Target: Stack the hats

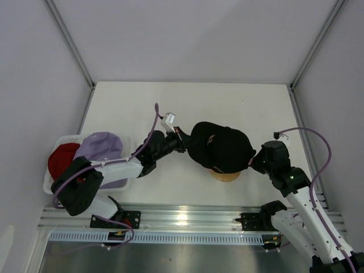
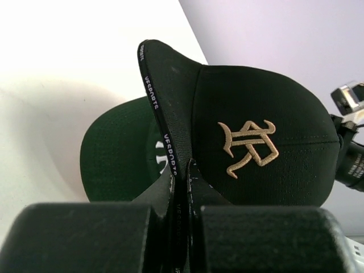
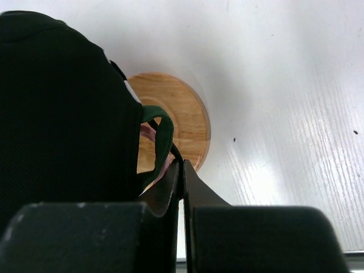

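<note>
A black hat with a gold emblem [image 1: 219, 148] sits on top of the stack over the wooden stand [image 1: 224, 174]. My left gripper [image 1: 183, 138] is shut on its brim [image 2: 170, 102], which is pinched edge-on between the fingers. Under it a dark green hat [image 2: 119, 153] shows. My right gripper [image 1: 253, 161] is on the stack's other side, its fingertips [image 3: 190, 176] shut on the black hat's thin back strap. A green strap [image 3: 162, 136] and a bit of pink fabric [image 3: 149, 133] hang beside it, over the stand's round base [image 3: 182, 114].
A white basket [image 1: 62, 138] stands at the table's left edge with a lavender hat [image 1: 99, 147] and a red hat [image 1: 60, 159] in it. Booth walls close in the table on the left, back and right.
</note>
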Controlling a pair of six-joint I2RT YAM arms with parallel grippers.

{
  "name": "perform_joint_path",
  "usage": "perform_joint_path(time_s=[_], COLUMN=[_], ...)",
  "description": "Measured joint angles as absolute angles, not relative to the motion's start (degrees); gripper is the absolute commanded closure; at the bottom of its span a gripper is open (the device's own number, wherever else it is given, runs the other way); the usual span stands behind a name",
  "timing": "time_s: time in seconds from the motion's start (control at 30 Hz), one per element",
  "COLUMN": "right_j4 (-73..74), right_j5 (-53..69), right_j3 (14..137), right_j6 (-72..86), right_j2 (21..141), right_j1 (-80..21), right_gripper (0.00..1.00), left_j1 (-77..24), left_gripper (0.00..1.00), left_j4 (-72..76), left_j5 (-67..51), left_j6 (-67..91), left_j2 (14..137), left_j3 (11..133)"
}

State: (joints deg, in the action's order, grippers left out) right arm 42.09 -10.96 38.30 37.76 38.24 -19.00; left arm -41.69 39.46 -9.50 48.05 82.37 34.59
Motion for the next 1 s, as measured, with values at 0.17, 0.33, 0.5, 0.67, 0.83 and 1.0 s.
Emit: perform_joint_path(time_s=[0.17, 0.33, 0.5, 0.67, 0.83, 1.0], right_j4=[41.21, 41.19, 47.55, 51.62, 53.39, 51.68], right_j5=[-11.81, -11.79, -13.47, -18.41, -22.33, -18.55], right_j3=[38.11, 38.15, 45.63, 60.71, 69.8, 71.72], right_j6=[37.71, 37.26, 34.0, 31.05, 28.47, 24.8], right_j2=[41.36, 41.47, 44.6, 48.69, 51.24, 52.07], right_j1=[-18.9, -18.83, -18.52, -18.57, -18.5, -18.26], right_gripper=[1.0, 0.26, 0.0, 0.0, 0.0, 0.01], left_j1=[-42.46, -42.46, -42.5, -42.85, -42.87, -42.85], left_gripper=[0.87, 0.62, 0.33, 0.08, 0.02, 0.01], left_j4=[42.11, 44.25, 37.34, 25.56, 18.57, 10.2], left_j5=[-8.29, -8.01, -6.04, -2.59, 2.7, 8.64], left_j6=[49.12, 49.08, 44.91, 39.05, 34.92, 31.14], left_j2=[85.06, 86.91, 84.51, 76.95, 67.46, 60.95], left_j3=[34.7, 32.73, 31.29, 29.1, 28.53, 29.63])
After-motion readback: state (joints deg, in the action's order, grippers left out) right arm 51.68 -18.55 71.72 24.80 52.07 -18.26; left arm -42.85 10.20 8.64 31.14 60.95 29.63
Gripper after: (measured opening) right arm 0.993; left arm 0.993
